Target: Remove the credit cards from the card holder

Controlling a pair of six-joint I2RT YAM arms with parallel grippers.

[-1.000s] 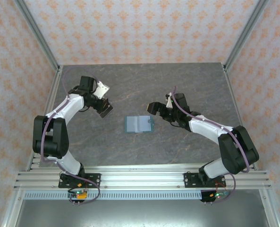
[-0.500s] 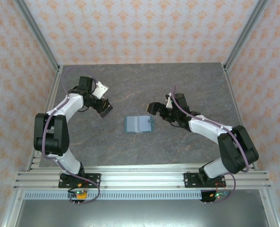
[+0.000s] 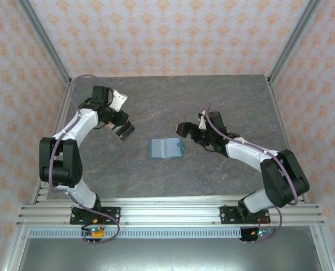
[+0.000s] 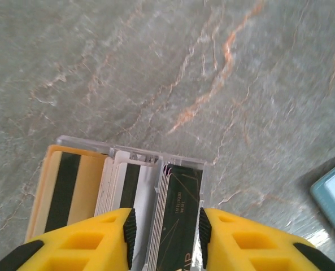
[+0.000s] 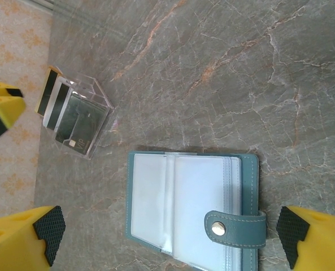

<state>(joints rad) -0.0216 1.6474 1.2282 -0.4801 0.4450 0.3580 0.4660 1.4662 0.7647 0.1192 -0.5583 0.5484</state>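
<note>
The teal card holder (image 3: 166, 148) lies open on the table, its clear inner pockets (image 5: 181, 206) pale and its tab (image 5: 235, 228) snapped at the right. The credit cards stand in a clear plastic box (image 3: 125, 131): an orange-tan card (image 4: 71, 186), pale white ones (image 4: 119, 186) and dark ones (image 4: 178, 209). My left gripper (image 4: 164, 231) is open just above and behind the box, its fingers framing the dark stack. Over the holder, my right gripper (image 5: 170, 240) hovers wide open, a finger on either side and touching nothing.
The clear box (image 5: 79, 119) sits left of the holder on the grey marble table (image 3: 223, 101). Metal frame posts and patterned walls (image 3: 167, 34) close in the table on three sides. Bare tabletop lies behind and in front of the holder.
My left arm has moved up slightly, still close to the box of cards. The right arm and the holder have not moved.
</note>
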